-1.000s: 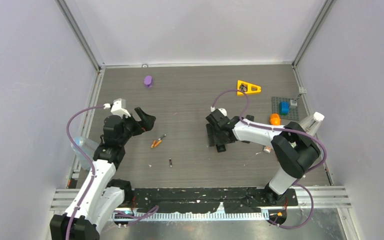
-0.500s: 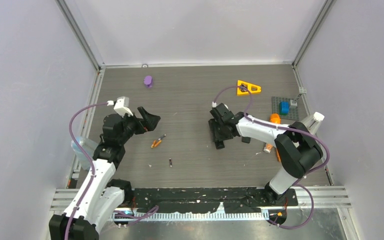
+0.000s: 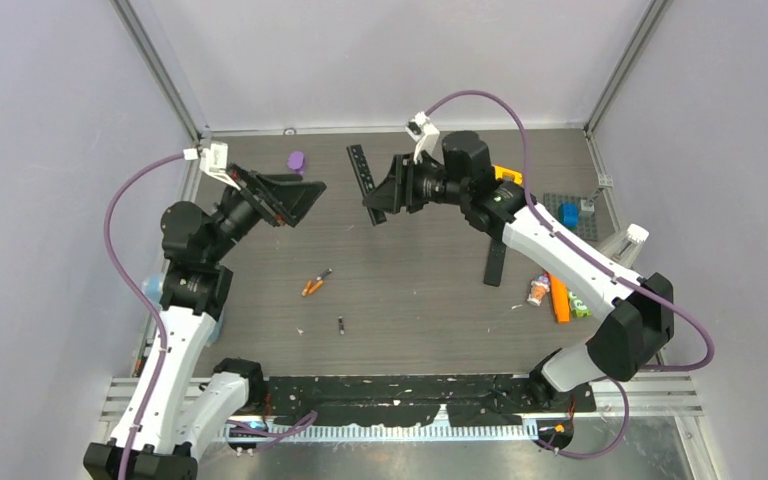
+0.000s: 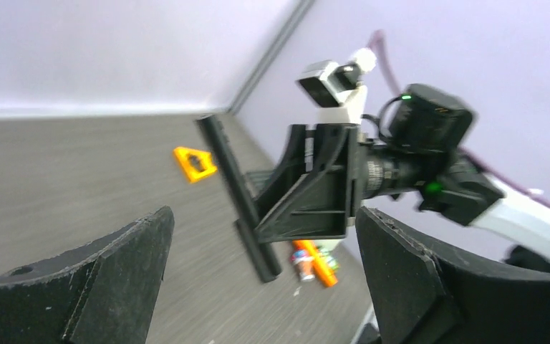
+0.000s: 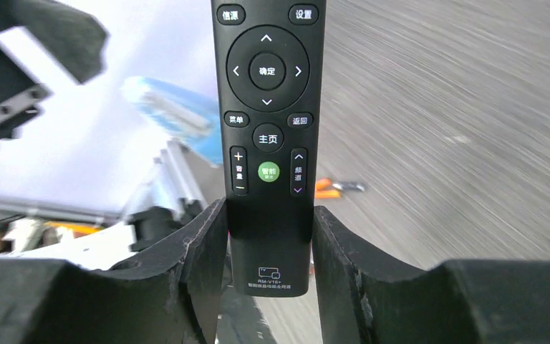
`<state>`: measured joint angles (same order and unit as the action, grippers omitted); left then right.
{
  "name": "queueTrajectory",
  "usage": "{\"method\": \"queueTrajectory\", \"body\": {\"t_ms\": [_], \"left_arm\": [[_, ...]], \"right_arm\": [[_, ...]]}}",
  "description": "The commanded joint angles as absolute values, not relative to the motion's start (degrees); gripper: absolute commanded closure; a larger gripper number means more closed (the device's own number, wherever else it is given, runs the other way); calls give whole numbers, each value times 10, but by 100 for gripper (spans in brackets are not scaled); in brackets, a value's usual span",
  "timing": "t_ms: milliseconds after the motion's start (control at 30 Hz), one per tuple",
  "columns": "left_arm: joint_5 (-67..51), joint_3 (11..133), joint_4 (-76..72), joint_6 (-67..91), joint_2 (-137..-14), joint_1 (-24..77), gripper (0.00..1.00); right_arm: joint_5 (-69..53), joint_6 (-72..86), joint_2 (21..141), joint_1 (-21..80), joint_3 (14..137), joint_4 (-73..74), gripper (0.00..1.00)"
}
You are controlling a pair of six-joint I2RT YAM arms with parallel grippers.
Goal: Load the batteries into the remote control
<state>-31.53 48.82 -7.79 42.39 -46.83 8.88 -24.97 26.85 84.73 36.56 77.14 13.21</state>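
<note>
Above the dark wood-grain table (image 3: 400,110), the right gripper (image 5: 268,222) is clamped on the lower end of a long black button-faced remote control (image 5: 268,107), which is held aloft and tilted. The left gripper (image 3: 300,198) is seen opposite it, spread wide, with nothing held. 2 small orange batteries (image 3: 312,286) are seen lying together on the table, with 1 dark grey battery (image 3: 341,325) near them.
</note>
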Motion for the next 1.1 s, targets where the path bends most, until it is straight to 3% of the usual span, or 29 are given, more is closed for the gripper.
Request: {"method": "queueTrajectory", "body": {"t_ms": [0, 167, 333, 667, 1067], "left_arm": [[-410, 528, -238, 549, -495, 91, 0], [-477, 549, -348, 660, -553, 98, 2], [-474, 556, -390, 706, -586, 114, 5], [-450, 548, -401, 698, -599, 149, 9], [-407, 546, -293, 672, -592, 150, 37]], "right_arm": [[-423, 370, 828, 362, 809, -7, 71], [-511, 532, 839, 362, 798, -221, 71], [-542, 630, 856, 365, 799, -296, 71], [-536, 584, 862, 368, 803, -205, 71], [-539, 480, 859, 370, 838, -55, 71]]}}
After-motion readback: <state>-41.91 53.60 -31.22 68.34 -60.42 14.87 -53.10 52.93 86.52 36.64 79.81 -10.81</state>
